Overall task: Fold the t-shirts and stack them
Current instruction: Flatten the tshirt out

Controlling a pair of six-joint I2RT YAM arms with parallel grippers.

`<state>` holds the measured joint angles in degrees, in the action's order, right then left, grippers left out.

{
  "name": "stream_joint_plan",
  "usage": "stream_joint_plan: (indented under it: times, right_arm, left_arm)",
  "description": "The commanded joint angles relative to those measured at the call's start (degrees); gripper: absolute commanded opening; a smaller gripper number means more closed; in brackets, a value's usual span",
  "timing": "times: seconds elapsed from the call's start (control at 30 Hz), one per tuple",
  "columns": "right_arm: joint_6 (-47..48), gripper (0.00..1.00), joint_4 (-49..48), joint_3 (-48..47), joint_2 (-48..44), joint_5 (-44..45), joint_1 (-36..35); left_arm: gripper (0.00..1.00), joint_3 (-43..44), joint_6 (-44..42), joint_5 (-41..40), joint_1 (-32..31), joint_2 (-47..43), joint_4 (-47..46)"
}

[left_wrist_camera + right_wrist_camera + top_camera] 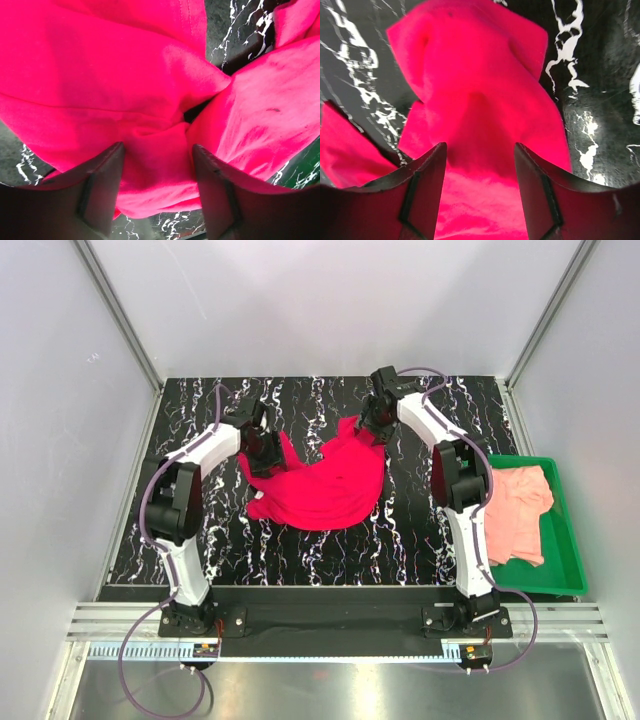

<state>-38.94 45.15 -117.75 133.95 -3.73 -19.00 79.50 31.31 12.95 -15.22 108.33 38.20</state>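
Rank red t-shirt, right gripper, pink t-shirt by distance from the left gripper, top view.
1. red t-shirt: right at the left gripper, mid-table.
2. right gripper: across the shirt, at its other end.
3. pink t-shirt: in the green tray, far right.
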Motion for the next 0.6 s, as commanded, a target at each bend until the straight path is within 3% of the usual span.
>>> stream_joint_plan:
  times: [0.0, 0.07, 0.2, 0.27, 0.33, 0.4, 0.57]
  right_arm:
    - [-0.1, 0.63, 0.5, -3.1, 1.2, -0.2, -1.8]
    - [0.1, 0.61, 0.3, -3.6, 1.8, -0.3, -2.2]
    - [-0.5, 0.38, -1.6, -3.5, 2.3, 0.7, -2.3]
    - [-0.8, 0.29, -0.7, -5.2, 2.6, 2.0, -2.2]
    - [-1.2, 0.11, 0.0, -6.9, 2.4, 2.8, -2.2]
    - [-1.3, 0.00, 0.1, -7.7, 1.4, 3.5, -2.2]
    - [-0.5, 0.00, -1.5, -14.6, -1.8, 5.4, -2.3]
  left_arm:
    - [0.52, 2.6, -1.3, 3.8, 0.0, 2.2, -1.2]
    - [0.43, 2.9, -1.8, 4.3, 0.0, 3.0, -1.5]
    - [0.24, 3.6, -2.5, 4.0, 0.0, 2.9, -1.5]
    - [0.01, 4.1, -3.0, 3.9, 0.1, 2.6, -1.5]
    - [0.00, 5.0, -2.9, 2.9, 0.2, 1.4, -1.4]
    - [0.00, 6.4, -3.0, 1.0, 0.5, -1.0, -1.5]
    - [0.00, 12.9, -2.7, -5.2, 2.7, -7.4, -1.8]
